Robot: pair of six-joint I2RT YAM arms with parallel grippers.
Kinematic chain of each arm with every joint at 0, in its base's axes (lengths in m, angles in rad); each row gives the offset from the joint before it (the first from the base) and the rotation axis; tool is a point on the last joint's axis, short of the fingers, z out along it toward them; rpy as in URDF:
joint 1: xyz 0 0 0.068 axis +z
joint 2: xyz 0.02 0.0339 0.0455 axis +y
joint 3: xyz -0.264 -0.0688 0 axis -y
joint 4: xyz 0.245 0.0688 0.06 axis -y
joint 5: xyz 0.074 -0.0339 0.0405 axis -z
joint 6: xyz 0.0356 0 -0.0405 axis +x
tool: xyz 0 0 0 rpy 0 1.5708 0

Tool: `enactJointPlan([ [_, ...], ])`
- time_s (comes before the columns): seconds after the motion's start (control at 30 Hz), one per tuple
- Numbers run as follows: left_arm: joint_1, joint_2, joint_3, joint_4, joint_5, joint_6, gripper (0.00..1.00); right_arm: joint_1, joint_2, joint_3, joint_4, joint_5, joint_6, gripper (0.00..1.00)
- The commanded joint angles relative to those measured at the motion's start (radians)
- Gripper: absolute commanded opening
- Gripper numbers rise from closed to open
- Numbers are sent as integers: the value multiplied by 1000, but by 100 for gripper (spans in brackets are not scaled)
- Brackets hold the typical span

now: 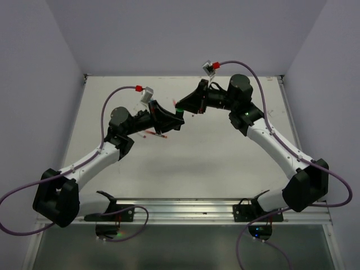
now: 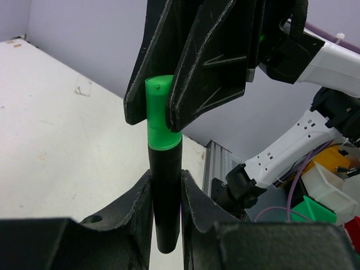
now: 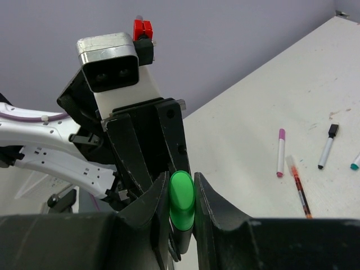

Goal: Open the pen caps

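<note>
A stubby highlighter hangs in the air between both arms. Its bright green pen cap (image 2: pixel 160 115) sits on the black barrel (image 2: pixel 166 194). My left gripper (image 2: pixel 166 179) is shut on the barrel. My right gripper (image 3: pixel 181 179) is shut on the green cap (image 3: pixel 181 198), coming in from the opposite end. From above, the two grippers meet at the highlighter (image 1: pixel 179 113) over the far middle of the table. Other pens lie on the table: a pink-capped one (image 3: pixel 280 152), a red one (image 3: pixel 298 188) and a black-capped one (image 3: pixel 327 145).
A teal cap (image 3: pixel 355 165) shows at the right edge of the right wrist view. Red pens (image 1: pixel 154 134) lie under the left arm on the white table (image 1: pixel 185 163). A metal rail (image 1: pixel 185 209) runs along the near edge. Walls close the back and sides.
</note>
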Motion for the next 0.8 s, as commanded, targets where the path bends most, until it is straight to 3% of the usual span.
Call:
enactJointPlan([
  [0.0, -41, 15, -63, -149, 192, 17, 0, -110, -10, 152, 295, 123, 39, 0],
  [0.43, -48, 62, -80, -149, 175, 24, 0, -164, 52, 286, 334, 92, 43, 0],
  [0.67, -38, 15, -80, -159, 125, 37, 0, -166, 40, 217, 363, 74, 79, 0],
  [0.77, 3, -5, -77, -129, 122, 34, 32, -165, 10, 155, 343, 67, 84, 0],
])
